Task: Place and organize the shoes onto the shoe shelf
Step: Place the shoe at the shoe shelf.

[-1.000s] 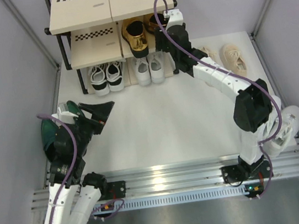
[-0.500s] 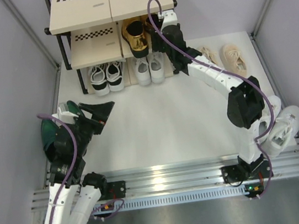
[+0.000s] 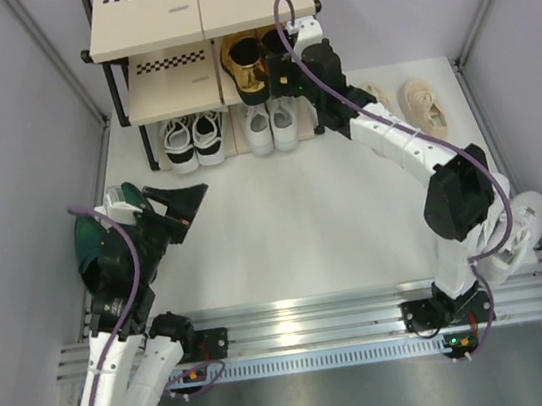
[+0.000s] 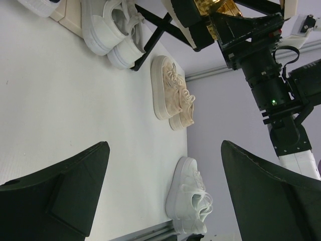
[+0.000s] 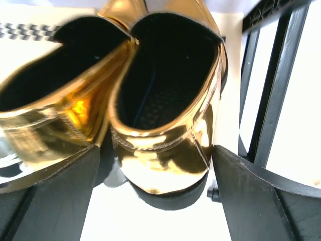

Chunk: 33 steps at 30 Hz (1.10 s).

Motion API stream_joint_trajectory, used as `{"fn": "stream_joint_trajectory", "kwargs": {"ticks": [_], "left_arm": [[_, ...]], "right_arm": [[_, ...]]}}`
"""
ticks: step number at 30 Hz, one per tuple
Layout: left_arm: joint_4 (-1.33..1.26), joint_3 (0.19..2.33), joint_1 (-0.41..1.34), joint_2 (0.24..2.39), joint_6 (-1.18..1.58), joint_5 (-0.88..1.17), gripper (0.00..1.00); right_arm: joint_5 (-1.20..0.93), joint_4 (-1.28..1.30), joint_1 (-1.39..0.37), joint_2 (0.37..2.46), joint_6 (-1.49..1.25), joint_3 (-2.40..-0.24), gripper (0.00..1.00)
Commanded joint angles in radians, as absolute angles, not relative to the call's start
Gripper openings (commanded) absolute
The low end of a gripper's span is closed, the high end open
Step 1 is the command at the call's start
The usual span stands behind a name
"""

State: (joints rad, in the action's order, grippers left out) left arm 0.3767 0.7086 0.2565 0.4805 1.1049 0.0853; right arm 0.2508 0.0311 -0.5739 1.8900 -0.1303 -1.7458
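The shoe shelf [image 3: 155, 22] stands at the back. Two gold loafers sit heel-out on its middle tier; one [image 3: 246, 65] shows from above. My right gripper [image 3: 281, 60] is open at that tier. In the right wrist view the right gold loafer [image 5: 165, 105] stands between the open fingers [image 5: 273, 201], beside the left gold loafer [image 5: 50, 110]. Black-and-white sneakers [image 3: 192, 138] and white lace-ups [image 3: 270, 125] sit at the bottom. Beige sneakers [image 3: 408, 103] lie on the table at the right. My left gripper [image 3: 176, 208] is open and empty, beside a dark green loafer [image 3: 88, 244].
A chunky white sneaker [image 3: 515, 229] lies by the right arm's base and also shows in the left wrist view [image 4: 193, 203]. The shelf's black side tube [image 5: 273, 75] is just right of my right gripper. Grey walls close in both sides.
My right gripper has shifted a little left along the middle tier, to the gold loafers, and its elbow swung. The left arm has not moved.
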Motion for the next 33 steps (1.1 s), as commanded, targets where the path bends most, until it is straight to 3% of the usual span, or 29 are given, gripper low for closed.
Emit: {"fn": "stream_joint_trajectory", "kwargs": {"ticks": [1,7,10,19,26,33], "left_arm": [[0.367,0.709,0.252,0.482,1.106,0.092,0.98],[0.367,0.703,0.252,0.468,1.111,0.094,0.98],[0.367,0.696,0.252,0.460,1.114,0.094,0.98],[0.328,0.699,0.253,0.483,1.063,0.091,0.97],[0.235,0.831,0.253,0.719,0.917,0.121,0.94],[0.101,0.874,0.253,0.876,0.925,0.189,0.92]], "right_arm": [[0.201,-0.012,-0.595,1.799,-0.121,-1.746,0.93],[0.143,0.037,-0.589,1.708,-0.094,-1.697,0.94],[0.017,0.047,-0.571,1.631,-0.069,-1.628,0.94],[-0.663,0.072,-0.327,1.578,0.047,-1.537,0.95],[-0.831,0.130,-0.278,1.654,0.224,-1.583,0.85],[-0.825,0.118,-0.287,1.752,0.248,-1.678,0.77]]}}
